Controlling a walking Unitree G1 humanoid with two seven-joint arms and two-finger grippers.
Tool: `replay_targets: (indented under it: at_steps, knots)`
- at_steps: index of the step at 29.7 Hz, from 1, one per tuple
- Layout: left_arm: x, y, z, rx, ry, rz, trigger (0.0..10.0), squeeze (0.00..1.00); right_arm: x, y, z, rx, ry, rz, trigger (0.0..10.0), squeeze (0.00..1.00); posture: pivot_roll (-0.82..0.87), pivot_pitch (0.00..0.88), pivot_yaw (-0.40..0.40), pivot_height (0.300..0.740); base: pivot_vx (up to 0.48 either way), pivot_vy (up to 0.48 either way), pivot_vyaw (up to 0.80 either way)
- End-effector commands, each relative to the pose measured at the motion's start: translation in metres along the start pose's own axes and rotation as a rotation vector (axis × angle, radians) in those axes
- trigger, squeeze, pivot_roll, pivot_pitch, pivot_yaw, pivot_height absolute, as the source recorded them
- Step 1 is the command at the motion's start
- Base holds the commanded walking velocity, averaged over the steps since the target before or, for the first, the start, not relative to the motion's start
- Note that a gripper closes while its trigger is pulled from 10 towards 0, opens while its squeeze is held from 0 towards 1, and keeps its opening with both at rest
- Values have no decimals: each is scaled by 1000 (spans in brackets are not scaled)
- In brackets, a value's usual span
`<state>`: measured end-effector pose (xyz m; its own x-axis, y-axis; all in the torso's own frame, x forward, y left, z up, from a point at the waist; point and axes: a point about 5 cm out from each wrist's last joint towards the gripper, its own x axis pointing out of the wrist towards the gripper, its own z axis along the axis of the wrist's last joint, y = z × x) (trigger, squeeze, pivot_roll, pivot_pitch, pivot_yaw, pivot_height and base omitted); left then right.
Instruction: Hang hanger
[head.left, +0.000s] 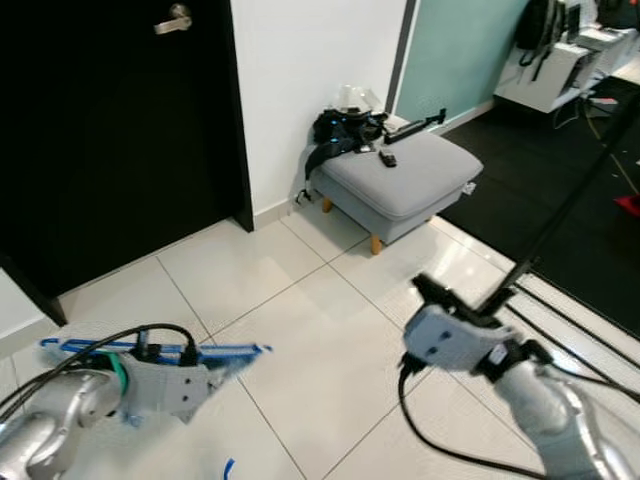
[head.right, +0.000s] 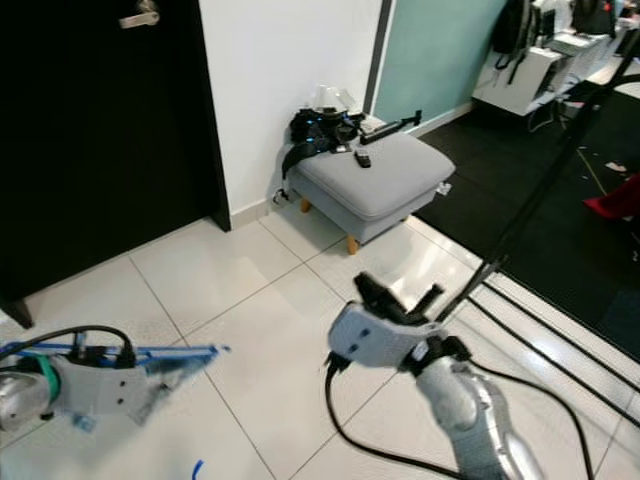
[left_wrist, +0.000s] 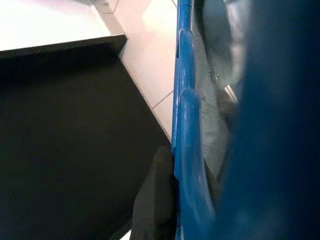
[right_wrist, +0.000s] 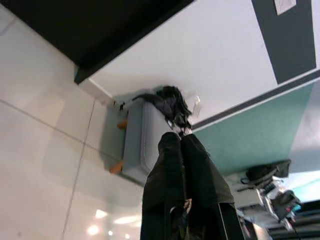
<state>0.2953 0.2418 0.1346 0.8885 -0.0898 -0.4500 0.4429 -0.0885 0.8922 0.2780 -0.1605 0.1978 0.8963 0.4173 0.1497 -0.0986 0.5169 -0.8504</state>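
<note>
- The floor (head.left: 300, 340) is pale glossy tile with thin dark grout lines, meeting a white wall (head.left: 310, 90) and, on the robot's left, a black door (head.left: 110, 130) with a silver lever handle (head.left: 175, 18).
- Against the wall stands a grey cushioned footstool (head.left: 400, 180) on short wooden legs, with a black bag (head.left: 340, 130) at its back edge and a small dark remote (head.left: 388, 158) on top.
- On the right the tile gives way to dark flooring (head.left: 560, 200), and a thin black pole (head.left: 570, 200) slants across that side.
- The stretch of tile between the robot and the footstool is open; the door's edge and the stool's corner bound it.
- The hanger (head.left: 160, 350) is bright blue plastic, thin-barred, lying roughly level, low at the robot's left.
- The left claw (head.left: 215, 372) is clenched on the hanger, a black finger (left_wrist: 155, 200) pressed to its bar.
- The right claw (head.right: 400, 298) is raised over the tile, its fingers pressed together, grasping nothing.
</note>
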Motion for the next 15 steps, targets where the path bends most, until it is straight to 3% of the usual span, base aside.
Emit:
replay_targets:
  at_steps: [1, 4, 5, 6, 8, 9, 10, 15]
  knots:
    - [1, 5, 13, -27, -48, 36, 10000, 0, 1, 14, 6, 44, -13, 42, 0, 0, -49, 151, 56, 740, 0, 0, 0]
    - [2, 11, 20, -69, -71, 62, 10000, 0, 2, 23, 9, 84, -17, 52, 0, 0, -47, 149, 55, 740, 0, 0, 0]
    - [3, 19, 27, -115, -107, 97, 10000, 0, 3, 33, 11, 171, -16, 49, 0, 0, -49, 147, 53, 740, 0, 0, 0]
    - [2, 29, 36, -188, -159, 141, 10000, 0, 4, 43, 12, 294, -10, 42, 2824, 0, -49, 147, 53, 740, 0, 0, 0]
    - [2, 29, 36, -188, -159, 141, 10000, 0, 4, 43, 12, 294, -10, 42, 2824, 0, -49, 147, 53, 740, 0, 0, 0]
    - [-1, 40, 45, -243, -211, 179, 10000, 0, 4, 54, 11, 415, 5, 35, 10000, 0, -47, 143, 50, 740, 0, 0, 0]
    - [-4, 49, 53, -298, -262, 209, 10000, 0, 3, 63, 10, 507, 17, 33, 10000, 0, -47, 143, 50, 740, 0, 0, 0]
    - [-11, 63, 65, -344, -348, 242, 10000, 0, 2, 75, 4, 631, 57, 19, 10000, 0, -43, 139, 46, 740, 0, 0, 0]
